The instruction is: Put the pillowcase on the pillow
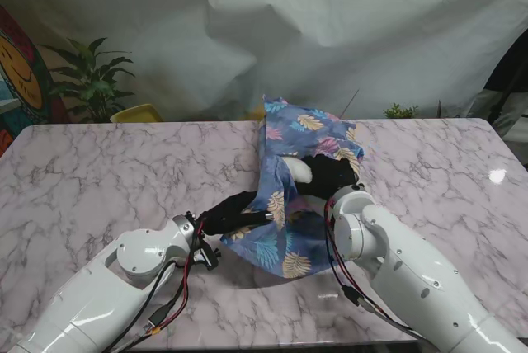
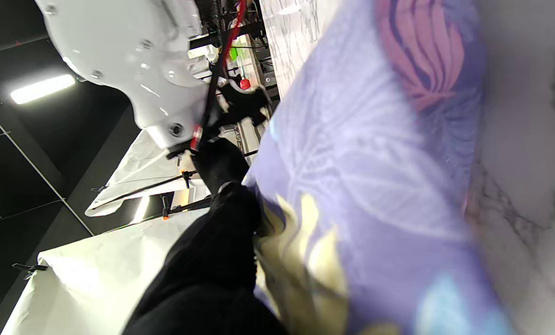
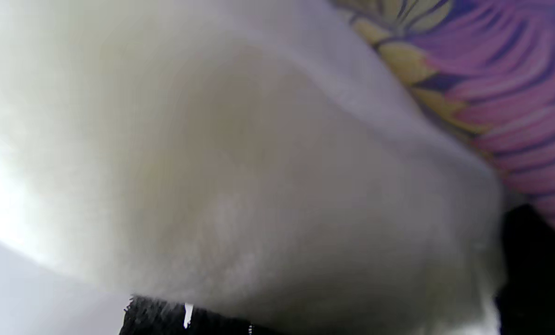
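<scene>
A blue pillowcase [image 1: 301, 134] with a leaf print stands bunched up in the middle of the marble table [image 1: 99, 180]. A small patch of the white pillow [image 1: 299, 171] shows through its mouth. My left hand [image 1: 231, 213], in a black glove, is shut on the pillowcase's near left edge [image 2: 277, 223]. My right hand [image 1: 330, 176], also black-gloved, reaches into the mouth against the pillow. The right wrist view is filled by the white pillow [image 3: 240, 158], with pillowcase fabric [image 3: 505, 83] beside it. The right fingers are partly hidden by cloth.
A potted plant [image 1: 91, 81] and a yellow object [image 1: 136, 113] stand behind the table's far left edge. White sheeting [image 1: 330, 23] hangs as a backdrop. A small green plant [image 1: 400, 110] shows behind the far right edge.
</scene>
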Robot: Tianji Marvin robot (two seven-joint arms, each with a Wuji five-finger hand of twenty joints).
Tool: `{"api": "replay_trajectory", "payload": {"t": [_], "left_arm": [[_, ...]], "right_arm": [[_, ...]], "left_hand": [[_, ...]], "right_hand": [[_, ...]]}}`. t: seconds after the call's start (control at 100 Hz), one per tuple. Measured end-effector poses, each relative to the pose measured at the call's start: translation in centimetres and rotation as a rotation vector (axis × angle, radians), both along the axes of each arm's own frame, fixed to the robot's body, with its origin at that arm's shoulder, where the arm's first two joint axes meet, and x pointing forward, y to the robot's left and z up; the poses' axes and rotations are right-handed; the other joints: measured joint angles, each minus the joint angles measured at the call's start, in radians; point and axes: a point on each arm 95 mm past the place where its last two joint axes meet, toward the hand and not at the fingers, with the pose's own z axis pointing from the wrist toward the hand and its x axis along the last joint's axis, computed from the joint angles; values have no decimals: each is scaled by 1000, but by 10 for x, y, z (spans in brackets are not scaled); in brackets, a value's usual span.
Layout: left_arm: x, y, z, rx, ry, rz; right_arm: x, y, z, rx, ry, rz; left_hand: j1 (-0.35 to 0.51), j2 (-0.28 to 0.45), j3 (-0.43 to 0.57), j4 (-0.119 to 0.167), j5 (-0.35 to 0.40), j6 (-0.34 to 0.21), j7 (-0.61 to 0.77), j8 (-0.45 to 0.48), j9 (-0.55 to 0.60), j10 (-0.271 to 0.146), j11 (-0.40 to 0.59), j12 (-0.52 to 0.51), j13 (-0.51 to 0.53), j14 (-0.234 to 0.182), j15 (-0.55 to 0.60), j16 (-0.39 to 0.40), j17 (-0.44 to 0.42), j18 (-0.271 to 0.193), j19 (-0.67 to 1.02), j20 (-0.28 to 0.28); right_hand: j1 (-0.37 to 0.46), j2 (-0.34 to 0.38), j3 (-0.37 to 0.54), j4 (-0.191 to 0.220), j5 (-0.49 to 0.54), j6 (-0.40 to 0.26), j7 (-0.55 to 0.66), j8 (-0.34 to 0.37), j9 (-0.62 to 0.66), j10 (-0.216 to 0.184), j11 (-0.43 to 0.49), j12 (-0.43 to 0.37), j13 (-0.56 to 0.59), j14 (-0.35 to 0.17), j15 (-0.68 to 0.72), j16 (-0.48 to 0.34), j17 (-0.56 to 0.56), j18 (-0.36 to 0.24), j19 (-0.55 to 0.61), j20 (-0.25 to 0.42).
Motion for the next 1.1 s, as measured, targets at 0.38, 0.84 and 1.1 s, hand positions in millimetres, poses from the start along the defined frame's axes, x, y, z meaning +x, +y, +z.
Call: {"api": "replay_trajectory", "payload": {"t": [0.38,0.84,1.1], "left_arm": [[2,2,-1,3,8,2],[2,6,-1,21,1,-1],[2,6,-1,23,6,2]], "right_arm": [[-11,-1,13,-116,80,130],[-13,-6,16,-280,-22,144],[-26,3,32,-242,11,181]], "left_hand": [[0,0,0,0,0,-5,0,0,0,1,0,-9,0,2,0,-2,-10,1,0,0],[0,0,0,0,0,-5,0,1,0,1,0,-10,0,2,0,-7,-13,1,0,-11],[0,0,0,0,0,-5,0,1,0,1,0,-10,0,2,0,-14,-13,1,0,-11]], "right_hand": [[33,-42,10,-9,36,-42,8,17,-16,2,-23,2,-61,11,-22,1,-65,12,-58,-17],[-132,-48,97,-17,-166,156,-555,-165,-240,150,-507,-193,-364,98,-201,-137,-219,50,-284,-233],[-111,-52,88,-20,-166,134,-540,-124,-254,151,-465,-177,-335,131,-274,-171,-195,124,-381,-252]]}}
